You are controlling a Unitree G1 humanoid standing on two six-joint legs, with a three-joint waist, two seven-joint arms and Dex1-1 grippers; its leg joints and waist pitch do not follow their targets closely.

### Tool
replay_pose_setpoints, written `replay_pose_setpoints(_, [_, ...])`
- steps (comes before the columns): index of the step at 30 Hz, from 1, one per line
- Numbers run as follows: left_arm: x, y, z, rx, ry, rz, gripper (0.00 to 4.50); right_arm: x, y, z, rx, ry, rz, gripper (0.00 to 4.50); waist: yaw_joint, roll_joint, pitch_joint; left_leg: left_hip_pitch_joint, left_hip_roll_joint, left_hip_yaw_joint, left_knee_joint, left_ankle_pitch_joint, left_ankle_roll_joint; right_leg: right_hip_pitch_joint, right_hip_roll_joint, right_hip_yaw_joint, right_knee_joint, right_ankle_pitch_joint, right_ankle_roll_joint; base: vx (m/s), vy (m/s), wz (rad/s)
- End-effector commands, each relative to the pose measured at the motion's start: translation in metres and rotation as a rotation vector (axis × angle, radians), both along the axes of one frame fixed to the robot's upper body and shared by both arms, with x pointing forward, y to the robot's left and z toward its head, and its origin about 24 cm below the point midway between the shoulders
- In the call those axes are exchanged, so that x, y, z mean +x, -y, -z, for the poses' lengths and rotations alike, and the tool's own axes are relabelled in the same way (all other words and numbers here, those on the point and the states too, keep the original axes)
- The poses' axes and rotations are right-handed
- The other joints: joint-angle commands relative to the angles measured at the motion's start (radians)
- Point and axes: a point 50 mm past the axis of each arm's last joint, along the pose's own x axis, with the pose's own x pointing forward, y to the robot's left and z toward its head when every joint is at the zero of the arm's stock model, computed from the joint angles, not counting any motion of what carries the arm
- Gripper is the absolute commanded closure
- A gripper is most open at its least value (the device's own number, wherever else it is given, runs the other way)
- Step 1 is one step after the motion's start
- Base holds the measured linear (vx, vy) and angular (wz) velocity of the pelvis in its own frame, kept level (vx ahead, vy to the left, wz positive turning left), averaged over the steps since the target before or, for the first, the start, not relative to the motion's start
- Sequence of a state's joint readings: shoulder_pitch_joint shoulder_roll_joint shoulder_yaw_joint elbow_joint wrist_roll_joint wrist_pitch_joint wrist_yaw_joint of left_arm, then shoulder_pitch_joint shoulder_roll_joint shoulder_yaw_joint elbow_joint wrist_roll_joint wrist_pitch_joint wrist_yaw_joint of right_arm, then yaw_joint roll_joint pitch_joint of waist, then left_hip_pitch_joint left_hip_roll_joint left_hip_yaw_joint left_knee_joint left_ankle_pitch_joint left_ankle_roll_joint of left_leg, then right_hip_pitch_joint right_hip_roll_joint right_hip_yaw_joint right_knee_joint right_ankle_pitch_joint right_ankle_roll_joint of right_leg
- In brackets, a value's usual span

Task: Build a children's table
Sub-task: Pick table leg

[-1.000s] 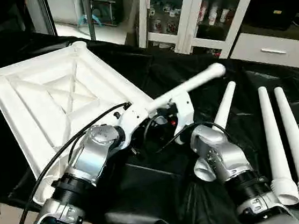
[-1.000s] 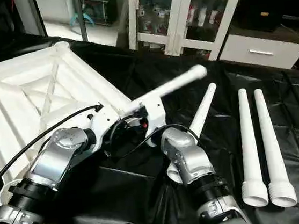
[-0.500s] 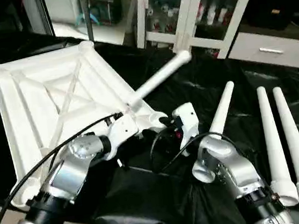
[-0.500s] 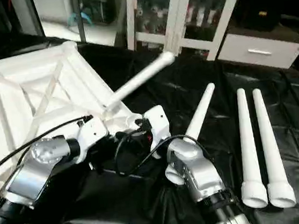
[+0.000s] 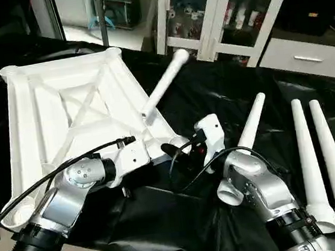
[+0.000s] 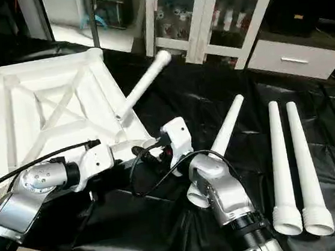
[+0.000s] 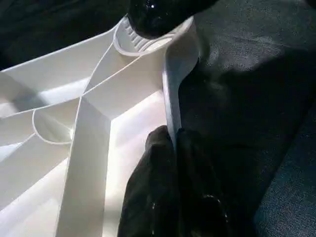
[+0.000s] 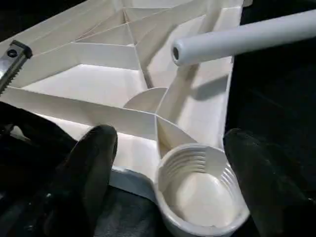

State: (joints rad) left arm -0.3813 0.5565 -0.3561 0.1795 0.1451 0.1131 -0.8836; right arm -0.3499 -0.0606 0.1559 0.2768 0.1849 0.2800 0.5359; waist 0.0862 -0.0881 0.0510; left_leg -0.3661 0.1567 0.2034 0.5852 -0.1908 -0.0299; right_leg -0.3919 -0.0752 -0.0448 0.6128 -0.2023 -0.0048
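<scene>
Left gripper [image 7: 173, 148]: closed on the rim of the table top [image 5: 39, 116] (ribbed underside up).
Right gripper [image 8: 168, 182]: open, straddling a corner socket [image 8: 200, 185].
Legs: three [image 5: 307, 158] on black tabletop [image 5: 212, 96].

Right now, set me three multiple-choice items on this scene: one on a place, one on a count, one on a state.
1. Where does the table top lie?
A. On the black cloth, ribbed underside up
B. On the cabinet
C. On the bare floor

2. How many table legs lie flat on the cloth to the robot's right of the top?
A. One
B. Three
C. Five

3. What is the left gripper doing?
A. Standing wide open above a leg
B. Shut on the table top's rim
C. Pulling a drawer

Answers:
1 A: the table top shows its ribs and rests on the black cloth.
2 B: a single leg plus a pair of legs.
3 B: the left gripper pinches the rim.
</scene>
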Motion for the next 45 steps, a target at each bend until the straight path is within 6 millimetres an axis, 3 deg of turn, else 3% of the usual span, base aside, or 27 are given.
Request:
replay_pose_setpoints(1, [-0.018,-0.002,0.026,0.035,-0.122,0.078,4.5,0.001,0.004,-0.003,-0.018,0.023,0.01,0.77,-0.003,0.022,-0.051,0.028,0.082,-0.041,-0.09,-0.264,-0.077,0.02,-0.082,0.053,-0.065,-0.139,-0.171,0.0,0.0,0.0])
replay_pose_setpoints(7, [-0.02,-0.014,0.026,0.039,-0.122,0.106,4.5,0.002,0.005,-0.003,-0.026,0.029,0.012,0.77,-0.002,0.027,-0.049,0.029,0.082,-0.04,-0.092,-0.283,-0.077,0.017,-0.081,0.053,-0.067,-0.167,-0.167,0.0,0.0,0.0])
replay_pose_setpoints(30, [-0.014,-0.055,0.023,0.114,-0.102,0.051,4.5,0.008,0.008,-0.011,-0.03,0.059,0.042,0.77,-0.005,0.025,-0.047,0.03,0.081,-0.044,-0.094,-0.337,-0.087,0.013,-0.086,0.057,-0.074,-0.264,-0.152,0.0,0.0,0.0])
replay_pose_setpoints(33, [-0.01,-0.072,0.018,0.154,-0.082,0.007,4.5,0.011,0.011,-0.013,-0.023,0.059,0.062,0.77,-0.006,0.026,-0.046,0.03,0.082,-0.047,-0.097,-0.364,-0.094,0.013,-0.087,0.056,-0.077,-0.308,-0.143,0.0,0.0,0.0])
replay_pose_setpoints(35, [-0.01,-0.072,0.018,0.154,-0.082,0.007,4.5,0.011,0.011,-0.013,-0.023,0.059,0.062,0.77,-0.009,0.025,-0.046,0.029,0.081,-0.05,-0.097,-0.374,-0.095,0.013,-0.087,0.057,-0.078,-0.332,-0.136,0.0,0.0,0.0])
replay_pose_setpoints(36, [-0.008,-0.087,0.01,0.162,-0.047,-0.03,4.5,0.012,0.015,-0.013,-0.025,0.058,0.074,0.77,-0.011,0.026,-0.045,0.03,0.08,-0.051,-0.098,-0.383,-0.096,0.012,-0.087,0.057,-0.08,-0.344,-0.134,0.0,0.0,0.0])
replay_pose_setpoints(38, [-0.006,-0.095,0.004,0.162,-0.005,-0.045,4.5,0.012,0.018,-0.013,-0.026,0.058,0.082,0.77,-0.017,0.025,-0.046,0.025,0.08,-0.057,-0.1,-0.392,-0.099,0.016,-0.088,0.055,-0.08,-0.36,-0.128,0.0,0.0,0.0])
replay_pose_setpoints(41, [-0.005,-0.106,-0.004,0.138,0.016,-0.081,4.5,0.013,0.021,-0.014,-0.025,0.058,0.096,0.77,-0.027,0.022,-0.05,0.018,0.078,-0.059,-0.101,-0.37,-0.098,0.022,-0.085,0.052,-0.073,-0.319,-0.134,0.0,0.0,0.0])
replay_pose_setpoints(43, [-0.005,-0.112,-0.012,0.081,0.01,-0.115,3.89,0.014,0.024,-0.015,-0.022,0.06,0.106,0.67,-0.033,0.022,-0.051,0.019,0.077,-0.057,-0.099,-0.357,-0.097,0.02,-0.083,0.051,-0.069,-0.284,-0.15,0.0,0.0,0.0])
replay_pose_setpoints(45, [-0.005,-0.111,-0.021,0.015,0.012,-0.118,3.84,0.015,0.026,-0.017,-0.018,0.061,0.111,0.67,-0.039,0.021,-0.054,0.021,0.076,-0.051,-0.093,-0.325,-0.086,0.02,-0.082,0.053,-0.066,-0.226,-0.179,0.0,0.0,0.0])
